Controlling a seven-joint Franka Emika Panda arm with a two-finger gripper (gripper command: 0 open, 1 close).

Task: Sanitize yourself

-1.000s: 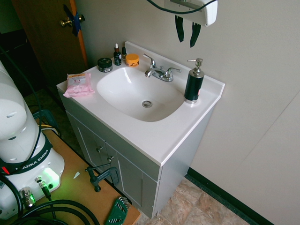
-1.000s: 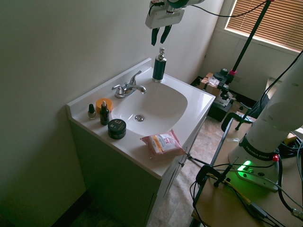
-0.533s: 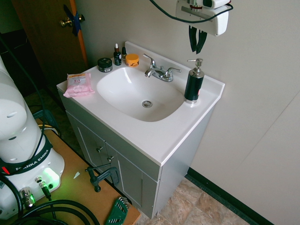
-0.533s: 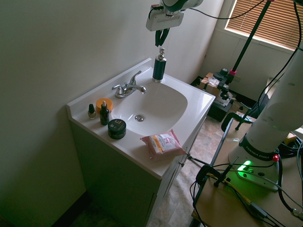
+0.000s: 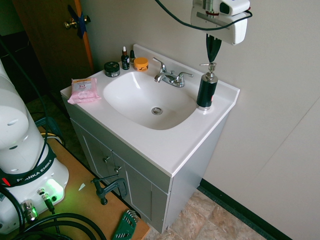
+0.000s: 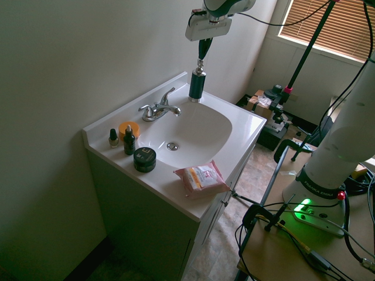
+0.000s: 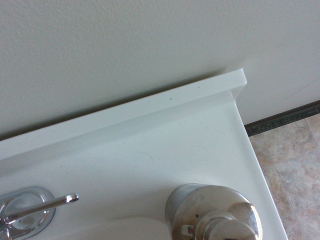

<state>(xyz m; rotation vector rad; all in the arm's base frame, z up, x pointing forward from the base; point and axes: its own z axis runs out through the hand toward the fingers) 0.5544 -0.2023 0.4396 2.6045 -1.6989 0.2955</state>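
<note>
First exterior view: faucet (image 5: 169, 77) left, pump bottle (image 5: 206, 88) right on the vanity (image 5: 165, 147).
Your gripper (image 5: 213, 51) hangs just above the pump head (image 5: 210, 66), jaws pinched narrow, empty. Bottle looks rigid, slick, top-heavy; press the head straight down, don't grasp.

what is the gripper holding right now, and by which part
Nothing. The gripper hangs with its fingers shut together just above the silver pump head of the soap dispenser, gripping nothing.

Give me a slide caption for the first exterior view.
Shut tool poised just above the pump dispenser on a white bathroom sink.
</note>
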